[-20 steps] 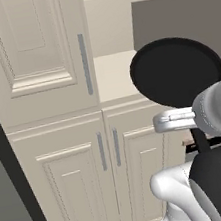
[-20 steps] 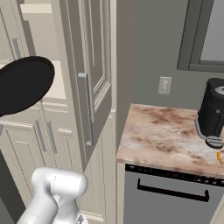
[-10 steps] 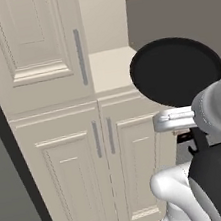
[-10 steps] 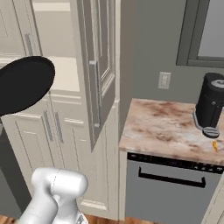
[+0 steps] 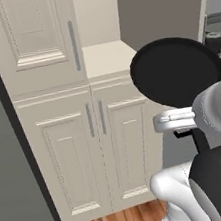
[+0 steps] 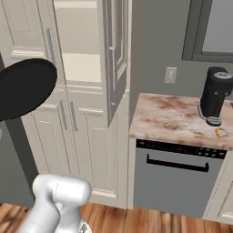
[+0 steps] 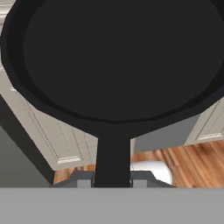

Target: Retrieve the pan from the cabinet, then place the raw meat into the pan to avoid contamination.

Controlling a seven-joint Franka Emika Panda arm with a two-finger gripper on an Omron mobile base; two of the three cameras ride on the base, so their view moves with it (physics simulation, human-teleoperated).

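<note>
So the flat round all-black frying pan (image 7: 118,65) is out of the tall cream cabinet with raised-panel doors (image 5: 62,115) and up in the air. The two-finger gripper (image 7: 113,177) has its jaws clamped on the pan's long thin straight black handle, one dark tip on each side, and the round body sticks straight out beyond the jaws. In the right base view the pan hangs in front of the cabinet's lower doors, with the open upper door (image 6: 116,54) off to one side of it.

The step in hand looks like carrying the pan over to the speckled pink-brown stone countertop (image 6: 175,118). The tiny orange-yellow piece of raw meat (image 6: 218,133) sits there, well away from the jaws, just beside the base of a dark cylindrical appliance (image 6: 215,95). To do it well I'd keep the pan level, because a long handle gives the heavy end a lot of leverage and it could twist in the grip. I'd also swing wide of that open door edge, then set the pan on the bare stretch of counter short of the meat.

Texture-wise: the pan is matte with a shallow sloped rim, the cabinet is smooth painted panelling with grey vertical bar handles (image 5: 74,45), and the dishwasher front (image 6: 175,179) is flat grey.
</note>
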